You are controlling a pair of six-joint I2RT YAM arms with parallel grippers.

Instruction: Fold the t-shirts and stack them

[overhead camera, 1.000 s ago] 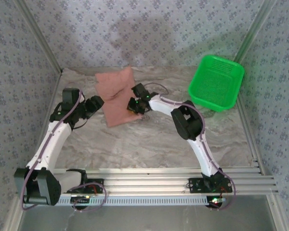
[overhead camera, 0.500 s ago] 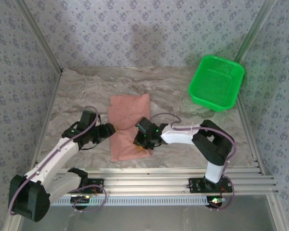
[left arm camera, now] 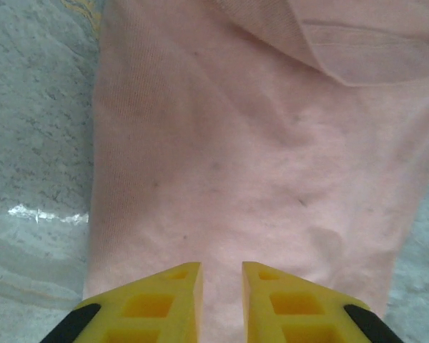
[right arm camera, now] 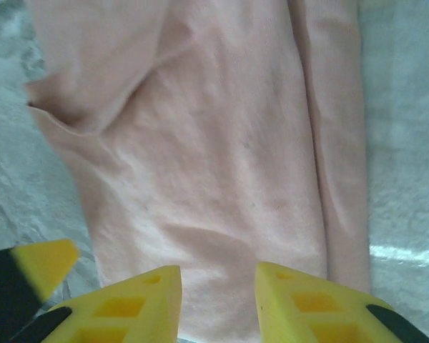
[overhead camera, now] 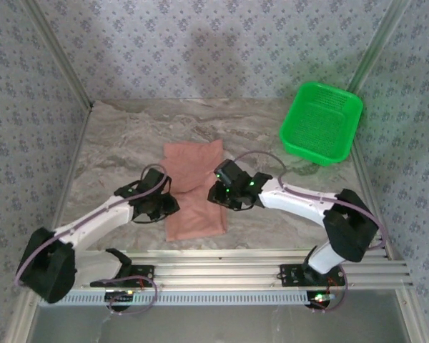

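The t-shirt (overhead camera: 193,187) is soft, matt cloth. The table (overhead camera: 129,136) looks smooth, faintly glossy and marbled. At two o'clock, the basket (overhead camera: 322,123) is shiny perforated plastic.

A robot test cell: a marble-patterned desk (overhead camera: 121,136) boxed in by floral-patterned panels (overhead camera: 200,43) behind and beside it, with aluminium rails (overhead camera: 222,268) along its near edge.

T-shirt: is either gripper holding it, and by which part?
The right gripper is open above the t-shirt, holding nothing. The left gripper is nearly closed over its left side; whether it pinches cloth cannot be told.
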